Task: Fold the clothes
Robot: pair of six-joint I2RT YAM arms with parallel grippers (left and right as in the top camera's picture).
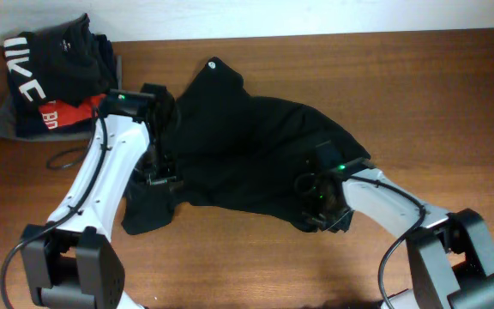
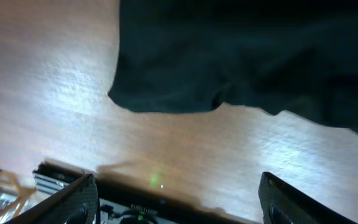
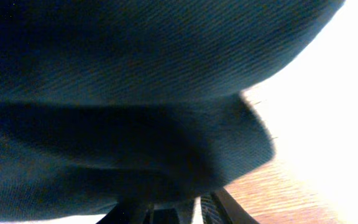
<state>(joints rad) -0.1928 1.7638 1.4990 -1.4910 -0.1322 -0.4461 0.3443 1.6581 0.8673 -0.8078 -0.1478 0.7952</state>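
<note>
**A:** Where is the black garment (image 1: 247,146)?

**B:** On the wooden table (image 1: 436,77), just to the right of the pile of folded clothes (image 1: 45,86). It is near the pile, and the left arm crosses the gap between the two.

**A:** Is it folded?

**B:** No. It lies spread out and rumpled in an uneven shape. One corner points toward the far edge of the table, about level with the pile, and has a small white round mark (image 1: 213,63) on it. A loose flap (image 1: 148,215) trails toward the near edge, closer to the robot than the pile.

**A:** What about the left claw (image 2: 178,186)?

**B:** It is to the right of the pile and a bit nearer the robot, over the side of the garment that faces the pile. In its own camera the two fingers (image 2: 79,196) stand wide apart with only bare wood between them. The hem of the cloth lies flat beyond them. So it is released and holding nothing.

**A:** And the right claw (image 3: 176,214)?

**B:** It is much further right of the pile, at the end of the garment away from it. Dark cloth fills nearly all of its camera view. A fold bunches down into the fingers, which sit close together at the bottom of the picture. It is part open around a fold of the garment, not yet clenched on it.

**A:** Is there anything else by the pile?

**B:** A thin black cable loop (image 1: 63,159) lies on the wood just in front of it.
</note>
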